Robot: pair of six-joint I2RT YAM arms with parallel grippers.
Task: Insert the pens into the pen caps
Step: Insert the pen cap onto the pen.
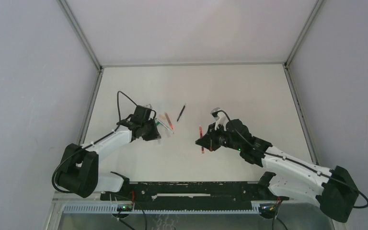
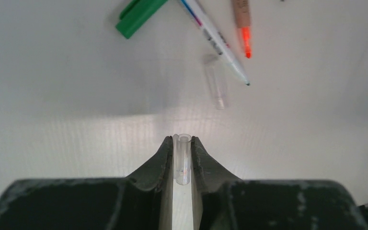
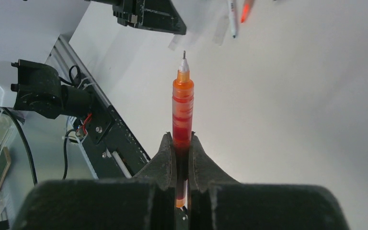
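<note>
red pen (image 3: 182,110) gripped w/ bare tip, clr cap (image 2: 183,160) gripped, grn cap (image 2: 138,15) lying flat

A robotics lab cell, folks: white desk (image 1: 249,96), plain grey walls (image 1: 28,86) boxing it in, metal frame rails (image 1: 79,33).

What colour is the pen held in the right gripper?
The pen is orange-red with a pale tip; best seen in the right wrist view.

Bare table (image 1: 187,158) between left gripper (image 1: 157,135) and right gripper (image 1: 202,141); white pen (image 2: 215,38), loose clear cap (image 2: 216,81) close ahead of left gripper
</note>
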